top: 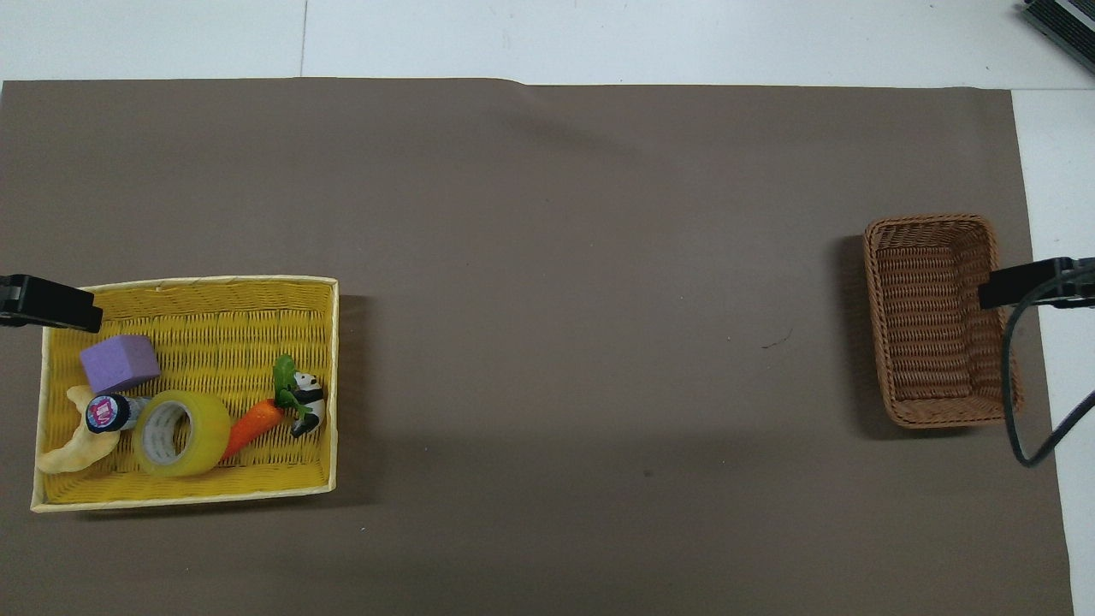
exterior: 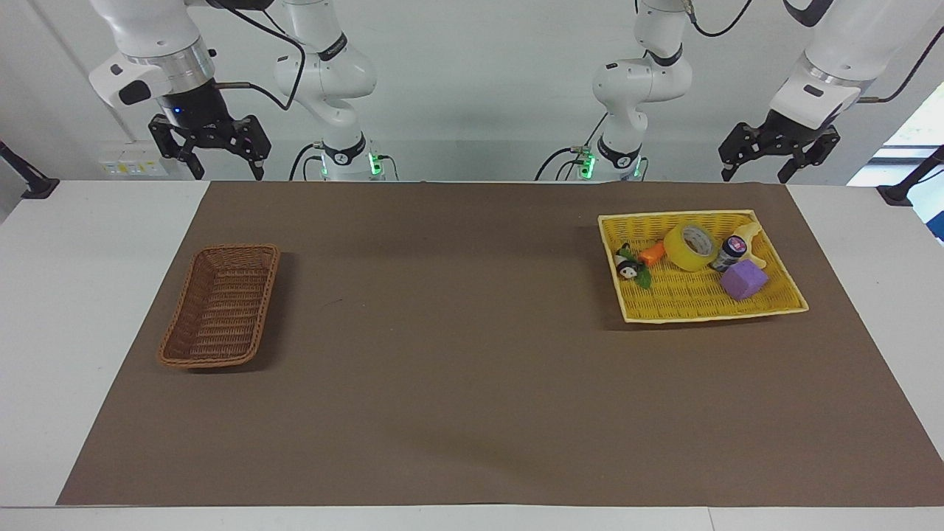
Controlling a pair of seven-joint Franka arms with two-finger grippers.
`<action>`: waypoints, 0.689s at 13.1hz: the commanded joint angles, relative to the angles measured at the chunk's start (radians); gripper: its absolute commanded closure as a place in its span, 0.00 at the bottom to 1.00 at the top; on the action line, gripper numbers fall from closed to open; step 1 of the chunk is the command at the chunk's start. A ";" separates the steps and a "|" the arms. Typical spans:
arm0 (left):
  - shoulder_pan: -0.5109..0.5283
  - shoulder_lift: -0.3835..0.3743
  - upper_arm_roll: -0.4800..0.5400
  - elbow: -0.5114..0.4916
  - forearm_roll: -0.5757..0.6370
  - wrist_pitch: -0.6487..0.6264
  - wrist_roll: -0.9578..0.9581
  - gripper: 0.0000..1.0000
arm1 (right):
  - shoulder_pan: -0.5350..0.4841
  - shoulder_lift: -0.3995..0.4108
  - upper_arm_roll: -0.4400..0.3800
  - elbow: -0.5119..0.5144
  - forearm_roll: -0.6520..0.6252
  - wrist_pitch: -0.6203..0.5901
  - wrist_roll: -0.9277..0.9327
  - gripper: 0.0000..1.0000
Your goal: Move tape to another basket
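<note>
The tape (exterior: 690, 247) lies in the yellow tray (exterior: 767, 306) at my left arm's end, between the carrot (exterior: 653, 254) and the small jar (exterior: 729, 252). My left gripper (exterior: 778, 151) hangs above the tray's near edge, fingers apart and empty. My right gripper (exterior: 209, 147), also spread, waits seemingly above the table's near edge, toward the brown basket (exterior: 220, 306).

both grippers raised — fingers (exterior: 783, 171) apart

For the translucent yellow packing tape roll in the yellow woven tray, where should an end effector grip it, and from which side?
Probably from above, one finger inside the pale core, one outside the roll's wall. The translucent yellow packing tape roll lies tilted, hole upward, crowded by the orange toy carrot and small dark bottle.
</note>
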 commanded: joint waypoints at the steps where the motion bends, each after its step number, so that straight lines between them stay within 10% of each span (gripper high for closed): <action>1: 0.005 -0.008 0.015 0.004 -0.009 0.003 0.005 0.00 | -0.008 -0.001 0.003 0.000 0.007 0.007 -0.018 0.00; 9: 0.025 -0.008 0.036 0.004 -0.007 0.004 0.007 0.00 | -0.008 -0.001 0.003 0.000 0.007 0.007 -0.018 0.00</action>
